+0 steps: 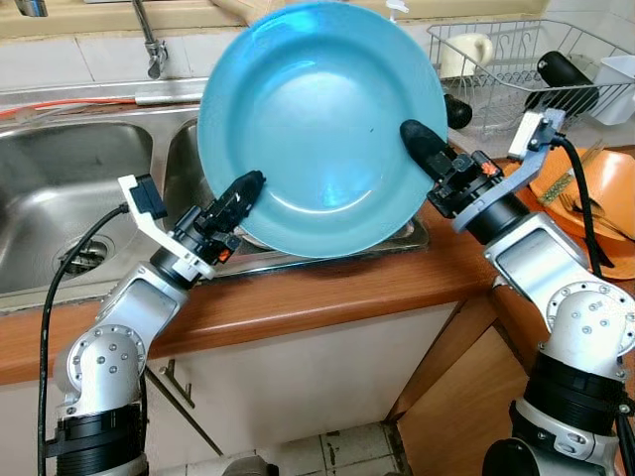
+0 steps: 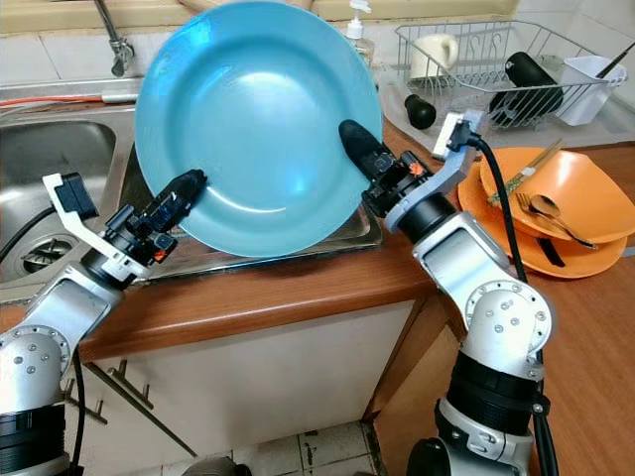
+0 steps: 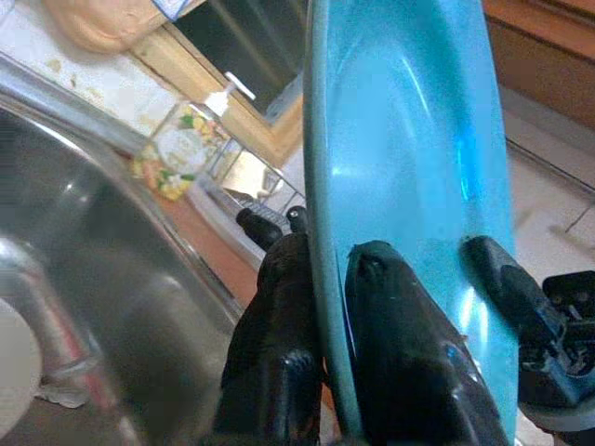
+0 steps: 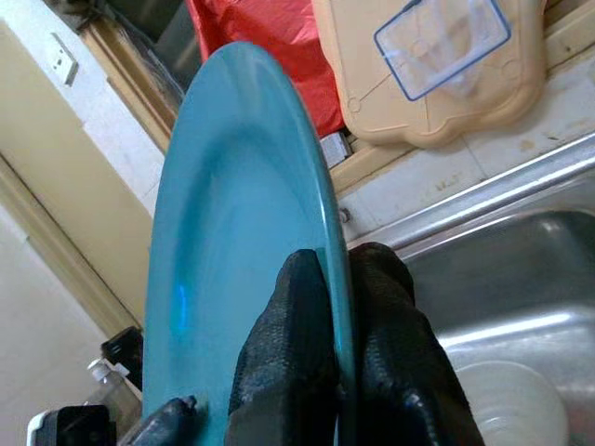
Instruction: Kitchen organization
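Both pincers are clamped on the blue plate [image 1: 322, 124]: the left gripper [image 1: 238, 196] on its lower left rim, the right gripper [image 1: 422, 147] on its right rim. It is held tilted upright above the sink [image 1: 69, 169], near the dish rack [image 1: 516, 59] and orange plates [image 2: 556, 213].

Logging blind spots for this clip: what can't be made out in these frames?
- Sink basin behind the plate: the head views have it covered by the plate, which the left gripper and right gripper hold.
- Rack contents: far end cut off by the edge in the left eye view.
- Utensils on the orange bowls: too small to identify fully.
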Controlling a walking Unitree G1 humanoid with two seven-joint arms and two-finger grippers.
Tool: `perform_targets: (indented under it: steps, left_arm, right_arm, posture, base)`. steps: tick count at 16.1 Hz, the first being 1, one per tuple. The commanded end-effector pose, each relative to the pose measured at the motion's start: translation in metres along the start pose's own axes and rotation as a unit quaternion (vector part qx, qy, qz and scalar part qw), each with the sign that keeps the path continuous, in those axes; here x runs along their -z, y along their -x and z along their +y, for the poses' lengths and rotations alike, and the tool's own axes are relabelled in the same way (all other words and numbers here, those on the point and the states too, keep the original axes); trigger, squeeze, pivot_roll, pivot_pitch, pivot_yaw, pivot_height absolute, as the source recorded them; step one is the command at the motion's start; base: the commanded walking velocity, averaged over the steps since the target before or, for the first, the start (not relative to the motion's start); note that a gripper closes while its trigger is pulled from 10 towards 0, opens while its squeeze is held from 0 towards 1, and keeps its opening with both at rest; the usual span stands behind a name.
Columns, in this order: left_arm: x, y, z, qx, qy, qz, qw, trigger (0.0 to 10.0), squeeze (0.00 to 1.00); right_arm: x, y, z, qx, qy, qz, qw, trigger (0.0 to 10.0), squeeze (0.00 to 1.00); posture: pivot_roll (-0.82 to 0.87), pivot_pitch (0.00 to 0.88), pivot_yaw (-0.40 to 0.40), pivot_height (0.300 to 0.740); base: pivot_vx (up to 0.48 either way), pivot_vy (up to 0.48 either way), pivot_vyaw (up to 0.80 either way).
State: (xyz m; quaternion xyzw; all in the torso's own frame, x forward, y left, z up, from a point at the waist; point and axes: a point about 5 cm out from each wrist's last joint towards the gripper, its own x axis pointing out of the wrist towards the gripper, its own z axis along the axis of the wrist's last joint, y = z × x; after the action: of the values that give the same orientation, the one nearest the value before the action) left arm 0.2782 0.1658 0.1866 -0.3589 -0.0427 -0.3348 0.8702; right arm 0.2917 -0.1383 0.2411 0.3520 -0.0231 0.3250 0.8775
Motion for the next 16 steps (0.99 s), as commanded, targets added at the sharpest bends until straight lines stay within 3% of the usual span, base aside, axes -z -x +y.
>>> perform_targets:
  steps: [1,7,8,9,10,12,13,14,16]
  left_arm:
    - [-0.002,0.000,0.000,-0.001,-0.008,-0.002,1.000,0.0,0.00]
    - [0.000,-0.001,-0.001,0.002,0.002,0.001,1.000,0.0,0.00]
    - [-0.001,-0.001,-0.001,0.002,-0.004,-0.003,1.000,0.0,0.00]
    - [-0.003,-0.002,-0.002,0.003,-0.009,-0.007,1.000,0.0,0.00]
    - [-0.005,-0.003,-0.002,0.001,-0.013,-0.011,1.000,0.0,0.00]
    - [-0.013,-0.006,0.001,-0.017,-0.023,-0.031,0.999,0.0,0.00]
    - [-0.016,-0.007,0.005,-0.030,-0.026,-0.044,0.998,0.0,0.00]
    - [-0.019,-0.008,0.007,-0.038,-0.027,-0.052,0.998,0.0,0.00]
    - [-0.026,-0.010,0.014,-0.061,-0.029,-0.071,0.995,0.0,0.00]
  right_arm:
    - [-0.001,0.001,0.001,-0.001,-0.002,-0.008,1.000,0.0,0.00]
    - [0.001,0.001,0.001,-0.003,-0.001,-0.005,1.000,0.3,0.00]
    - [0.002,0.001,0.001,-0.001,0.007,0.000,1.000,10.0,0.00]
    - [0.003,0.001,0.001,0.001,0.013,0.001,1.000,10.0,0.00]
    - [0.002,0.001,0.001,0.001,0.015,0.001,1.000,10.0,1.00]
    - [0.001,0.001,0.000,0.006,0.023,-0.001,1.000,10.0,1.00]
    - [0.000,0.002,-0.002,0.012,0.034,0.001,0.999,10.0,0.59]
    - [0.000,0.002,-0.002,0.013,0.041,0.005,0.999,10.0,0.00]
    - [0.001,0.006,-0.004,0.012,0.073,0.027,0.997,10.0,0.00]
  posture:
    - [-0.01,0.000,0.029,0.740]
    - [-0.01,0.000,0.032,0.740]
    - [-0.01,0.000,0.033,0.740]
    - [-0.01,0.000,0.031,0.740]
    - [-0.01,0.000,0.031,0.740]
    - [-0.01,0.000,0.031,0.740]
    - [-0.01,0.000,0.033,0.740]
    - [-0.01,0.000,0.033,0.740]
    - [-0.02,0.000,0.033,0.740]
  base:
    - [0.000,0.000,0.00]
    - [0.000,0.000,0.00]
    - [0.000,0.000,0.00]
    - [0.000,0.000,0.00]
    - [0.000,0.000,0.00]
    - [0.000,0.000,0.00]
    - [0.000,0.000,0.00]
    - [0.000,0.000,0.00]
    - [0.000,0.000,0.00]
